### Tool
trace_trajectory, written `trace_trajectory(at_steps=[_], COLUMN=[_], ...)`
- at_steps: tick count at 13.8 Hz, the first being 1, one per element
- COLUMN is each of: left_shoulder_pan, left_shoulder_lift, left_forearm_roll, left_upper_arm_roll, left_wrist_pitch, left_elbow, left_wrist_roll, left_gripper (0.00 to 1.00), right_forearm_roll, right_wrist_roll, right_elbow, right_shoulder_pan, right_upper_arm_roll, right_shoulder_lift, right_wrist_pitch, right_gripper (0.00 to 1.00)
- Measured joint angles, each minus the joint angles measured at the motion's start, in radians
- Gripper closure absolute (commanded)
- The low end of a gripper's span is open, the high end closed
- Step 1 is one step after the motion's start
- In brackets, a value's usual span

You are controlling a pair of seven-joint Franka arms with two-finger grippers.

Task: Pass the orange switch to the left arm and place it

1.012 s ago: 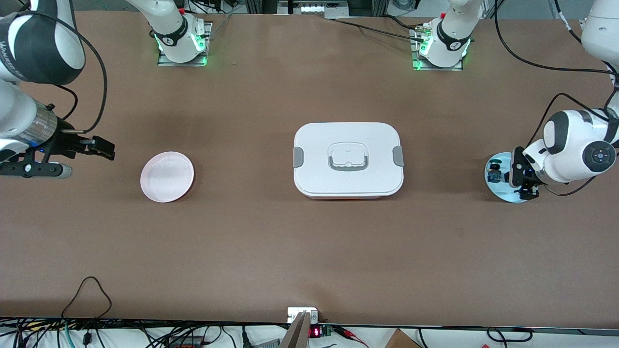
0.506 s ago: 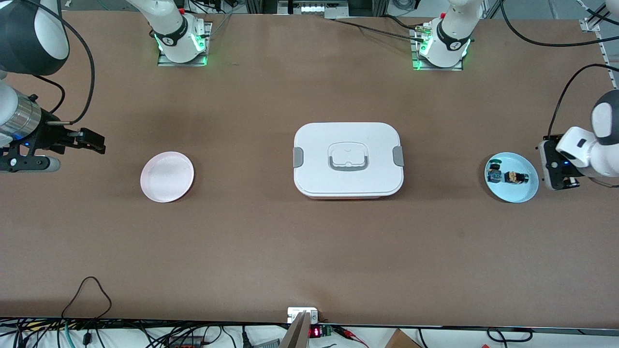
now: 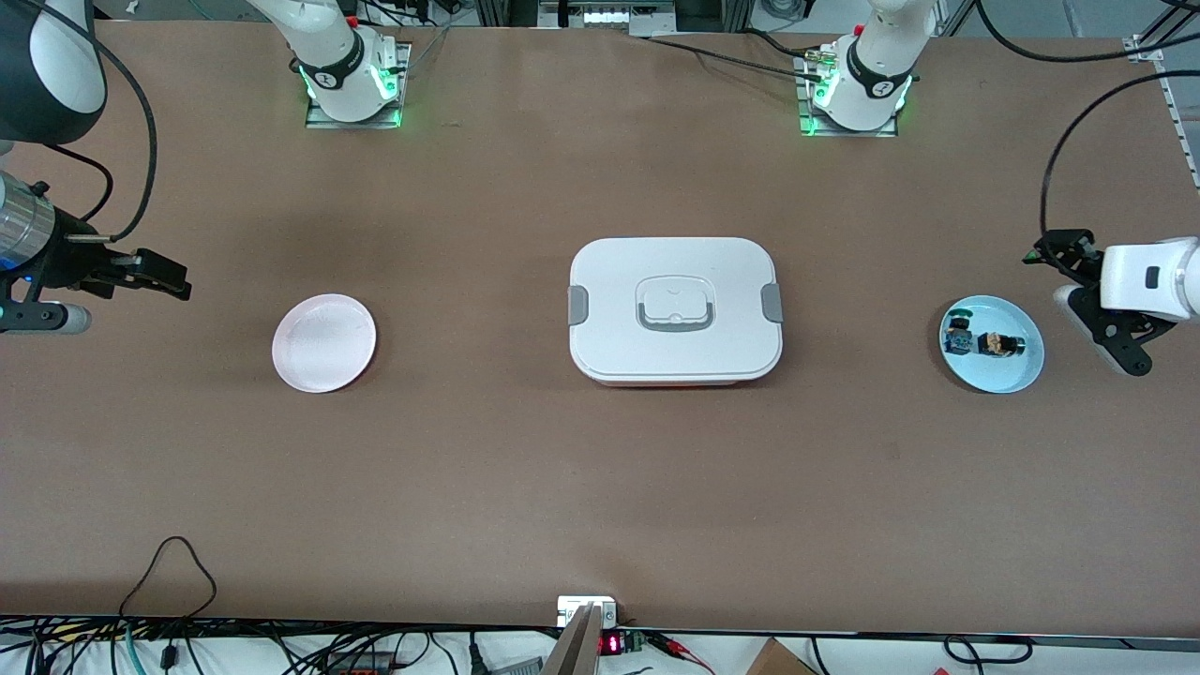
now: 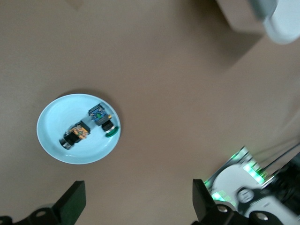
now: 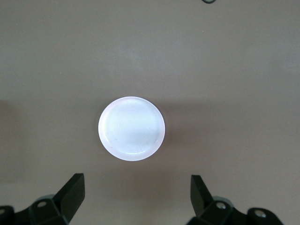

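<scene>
The brown table (image 3: 525, 469) carries three items in a row. The white box (image 3: 675, 281) sits at mid-table, lid on. A pink plate (image 3: 323, 342) lies toward the right arm's end. A light blue plate (image 3: 1012, 370) lies toward the left arm's end. A thin dark cable loop (image 3: 169, 567), apparently on the surface, lies at the edge nearest the front camera.

You see only the fingertips of the left gripper (image 4: 136, 204) and right gripper (image 5: 136, 197); frame edges cut off their bodies. The box (image 4: 269, 18) shows as a blurred, cropped corner.
</scene>
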Motion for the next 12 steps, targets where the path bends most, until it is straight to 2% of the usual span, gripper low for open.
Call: trace_trajectory(at_steps=[1,2,4,6,8,9,10,11,12], left_shoulder_pan=[-0.011,-0.029,-0.162,-0.244,-0.305,-0.361,-0.442,-0.524,-0.585], left_shoulder_lift=[-0.001,-0.002,-0.018,-0.065,-0.153,-0.205,-0.256,-0.300,-0.337], left_forearm_roll=[0.000,0.000,-0.001,-0.016,-0.063,-0.104,-0.151,-0.177,-0.186], left_upper_arm_roll=[-0.028,-0.016,0.117,0.193,0.272,0.346,0.452,0.555,0.627], left_wrist_pitch=[-0.037,-0.044,-0.019,0.048,0.184,0.245,0.279,0.294,0.303], left_elbow=[0.050,0.082,0.146,0.139,0.040,-0.027,-0.091,-0.145,-0.189], left_wrist_roll=[-0.112,-0.170,-0.339,-0.534,-0.715,-0.757,-0.772,-0.772,-0.763], left_gripper=[0.00,0.00,0.00,0.00,0.00,0.00,0.00,0.00,0.00], right_forearm_roll=[0.000,0.000,0.000,0.000,0.000,0.000,0.000,0.000,0.000], right_wrist_roll=[-0.003,-0.005,-0.005,-0.005,-0.005,-0.005,-0.005,-0.005,-0.005], right_elbow=[0.009,0.013,0.015,0.016,0.020,0.021,0.022,0.022,0.022], right_shoulder_pan=[-0.001,-0.001,-0.002,-0.001,-0.004,-0.005,-0.005,-0.005,-0.005], right_upper_arm_roll=[0.004,0.005,0.011,0.020,0.020,0.020,0.020,0.020,0.020], right_shoulder_lift=[0.000,0.000,0.000,0.000,-0.001,-0.003,-0.005,-0.007,-0.011], right_wrist_pitch=[-0.001,-0.002,-0.003,-0.005,-0.008,-0.009,-0.010,-0.017,-0.029], right_gripper=[0.00,0.00,0.00,0.00,0.00,0.00,0.00,0.00,0.00])
